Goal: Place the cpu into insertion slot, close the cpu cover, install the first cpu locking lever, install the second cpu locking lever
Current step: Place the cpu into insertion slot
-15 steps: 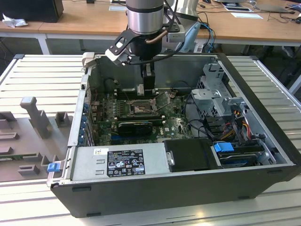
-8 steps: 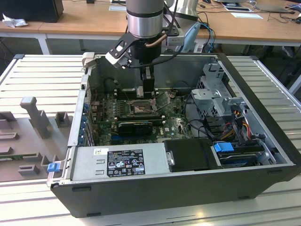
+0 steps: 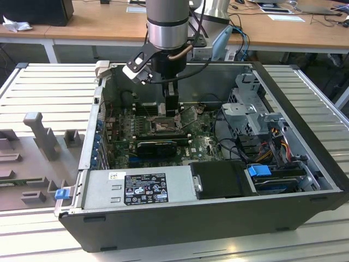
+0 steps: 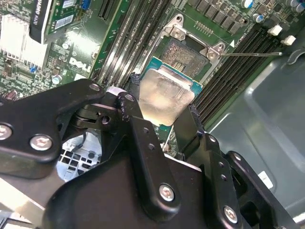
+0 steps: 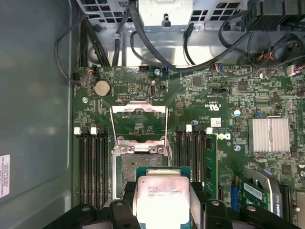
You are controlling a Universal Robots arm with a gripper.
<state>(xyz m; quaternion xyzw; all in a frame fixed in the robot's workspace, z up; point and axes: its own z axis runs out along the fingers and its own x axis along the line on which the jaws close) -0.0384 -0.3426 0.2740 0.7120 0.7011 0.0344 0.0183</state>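
The arm reaches down into the open computer case (image 3: 305,125), which lies on a ribbed metal worktop (image 3: 49,87). The end effector (image 3: 172,112) is clamped on the cpu (image 4: 164,95). Its two black fingers (image 4: 143,131) press on opposite edges of the chip, whose pale face is turned towards the wrist cameras. The cpu hangs close over the insertion slot (image 5: 139,167) and overlaps its near edge in both wrist views; it is not seated in the socket. The cpu cover (image 5: 139,108) is swung open on the far side of the socket, leaving the brownish contact field bare. Long black memory slots (image 5: 93,162) flank the socket on both sides.
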